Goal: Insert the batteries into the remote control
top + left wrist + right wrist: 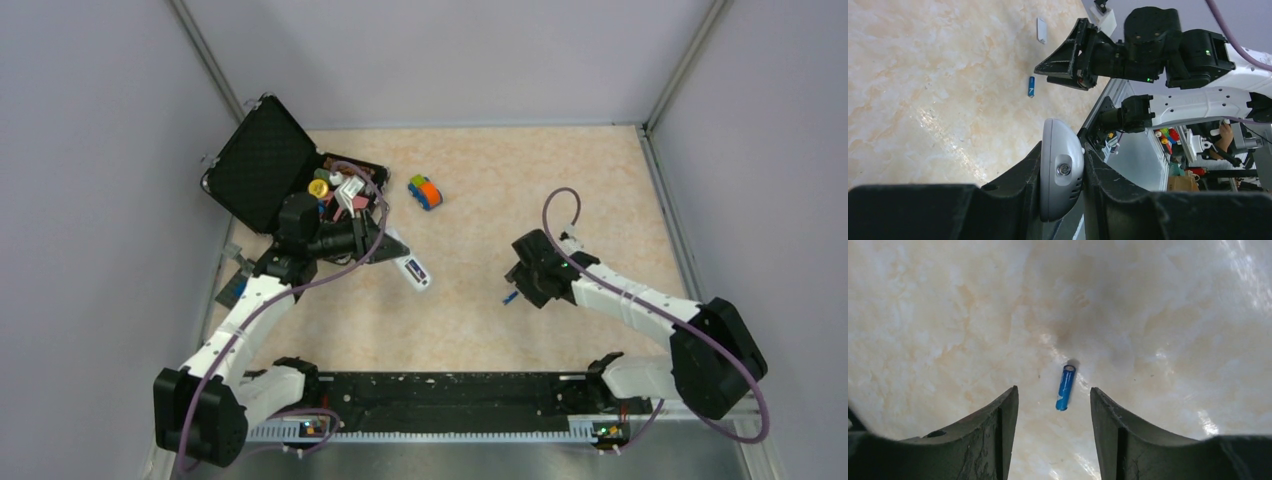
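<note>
The beige tabletop (520, 180) carries an open black case (262, 160) at its far left, full of small parts. The left end effector (1062, 170) is clamped on the remote control (414, 272), which pokes out from the fingers just beside the case. The right end effector (1053, 395) hangs over the middle of the tabletop with its fingers half open and gripping nothing. An orange-blue-green toy car (425, 192) sits near the case. One blue battery (1065, 387) lies flat on the tabletop between the right fingers, touching neither. A small white flat piece (1042, 30) lies beyond it.
</note>
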`<move>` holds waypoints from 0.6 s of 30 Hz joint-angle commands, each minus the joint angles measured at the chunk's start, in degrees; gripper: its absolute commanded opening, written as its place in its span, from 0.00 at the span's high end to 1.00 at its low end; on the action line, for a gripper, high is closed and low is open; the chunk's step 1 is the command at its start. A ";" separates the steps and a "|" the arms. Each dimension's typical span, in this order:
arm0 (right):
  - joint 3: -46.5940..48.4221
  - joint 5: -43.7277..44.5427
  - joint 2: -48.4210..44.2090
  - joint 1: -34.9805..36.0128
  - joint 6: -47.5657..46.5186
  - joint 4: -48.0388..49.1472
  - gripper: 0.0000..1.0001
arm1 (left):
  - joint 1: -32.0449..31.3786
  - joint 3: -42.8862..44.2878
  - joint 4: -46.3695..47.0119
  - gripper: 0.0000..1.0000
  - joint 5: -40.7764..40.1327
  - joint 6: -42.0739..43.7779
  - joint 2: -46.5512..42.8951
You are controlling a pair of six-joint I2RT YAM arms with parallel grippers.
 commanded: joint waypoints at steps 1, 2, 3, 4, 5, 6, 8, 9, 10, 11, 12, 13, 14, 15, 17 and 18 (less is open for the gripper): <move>0.66 3.24 -6.13 -0.86 -25.31 8.97 0.47 | 1.33 1.18 2.30 1.00 -0.25 0.45 -1.35; 0.34 1.99 -7.02 -1.16 -34.13 13.18 0.48 | 1.77 1.16 2.37 1.00 -0.24 0.33 -1.38; 0.29 0.20 -7.24 -1.24 -43.55 18.18 0.49 | 2.18 1.17 2.54 1.00 -0.30 0.19 -1.38; 0.42 -2.13 -7.16 -1.23 -52.58 20.76 0.49 | 2.64 1.21 2.63 1.00 -0.29 -0.02 -1.32; 0.71 -4.91 -6.91 -1.26 -61.83 21.93 0.50 | 3.10 1.13 2.84 1.00 -0.28 -0.23 -1.26; 1.24 -6.07 -6.17 -1.22 -68.92 21.77 0.49 | 3.46 1.04 3.18 1.00 -0.22 -0.47 -1.15; 2.57 -8.97 -4.51 -1.23 -80.95 20.26 0.49 | 4.28 1.07 3.81 1.00 0.04 -0.87 -0.68; 3.24 -10.10 -3.70 -1.25 -85.94 19.15 0.50 | 4.61 1.19 3.90 1.00 0.19 -1.02 -0.42; 3.80 -11.25 -2.96 -1.26 -90.25 17.76 0.50 | 4.94 1.36 3.91 1.00 0.28 -1.08 -0.15; 4.08 -12.41 -2.43 -1.25 -94.17 16.23 0.51 | 5.21 1.50 3.94 1.00 0.28 -1.16 0.07; 4.07 -13.18 -2.21 -1.25 -97.90 15.00 0.52 | 5.49 1.63 3.88 1.00 0.33 -1.18 0.18; 3.94 -14.03 -2.31 -1.25 -102.54 13.65 0.52 | 5.80 1.68 3.75 1.00 0.31 -1.13 0.22; 3.59 -14.70 -2.68 -1.23 -105.63 12.75 0.52 | 6.10 1.71 3.75 1.00 0.26 -1.15 0.24; 3.10 -15.53 -3.20 -1.24 -108.46 12.17 0.52 | 6.46 1.71 3.65 1.00 0.18 -1.11 0.10; 2.40 -19.36 -4.47 -1.20 -114.75 10.18 0.52 | 6.91 1.91 3.04 1.00 0.08 -0.65 0.05; 2.13 -21.59 -4.74 -1.20 -117.47 8.49 0.52 | 7.15 2.04 2.59 1.00 -0.14 -0.19 0.03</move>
